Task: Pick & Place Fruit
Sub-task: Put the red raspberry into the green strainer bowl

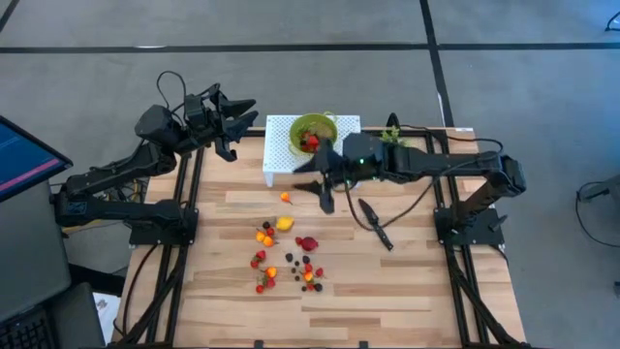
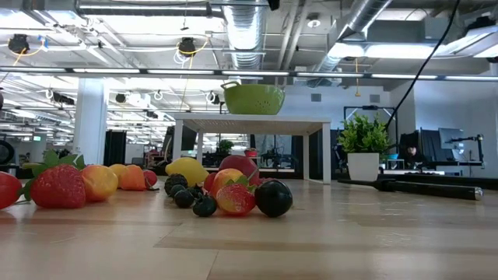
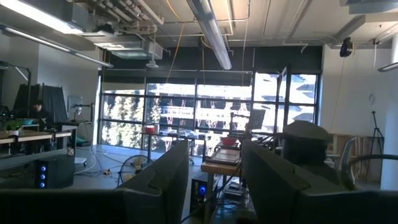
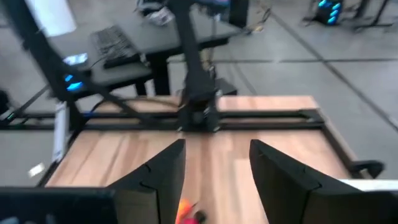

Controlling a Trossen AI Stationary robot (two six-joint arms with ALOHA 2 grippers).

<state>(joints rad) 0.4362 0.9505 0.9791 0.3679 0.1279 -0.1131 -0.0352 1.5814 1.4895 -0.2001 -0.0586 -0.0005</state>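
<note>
Left arm: I see it parked off the table's back-left corner, raised and waiting, its left gripper [image 1: 235,121] out over the corner.
Left claw: spread. In the left wrist view its two dark fingers [image 3: 163,177] stand apart with room scenery between them, nothing held.
Fruit on the table: I count a loose scatter [image 1: 287,254] on the wooden table [image 1: 407,281] in the middle-front area, made up of red, orange, yellow and dark purple pieces. In the low view they sit in a row: strawberries [image 2: 56,185] on the left, orange pieces, a yellow lemon [image 2: 187,169], dark berries [image 2: 272,197] nearer the camera.
Lone piece: one small orange fruit [image 1: 286,198] lies apart from the rest, nearer the white stand.
White stand: a small white perforated table [image 1: 281,143] at the back centre; in the low view it stands on legs with the green bowl on top.
Green bowl: a colander [image 1: 312,128] on the stand, with something red [image 1: 310,142] inside it.
Right arm: reaching from the right side across to the stand's front edge; right gripper [image 1: 316,182] is just in front of the bowl, above the table.
Right claw: spread. In the right wrist view the fingers [image 4: 164,180] are apart, empty, with an orange-red fruit [image 4: 188,213] on the wood below them.
Knife: black, lying on the table [image 1: 375,222] right of the fruit.
Plant: small green potted one [image 2: 363,148] at the back right.
</note>
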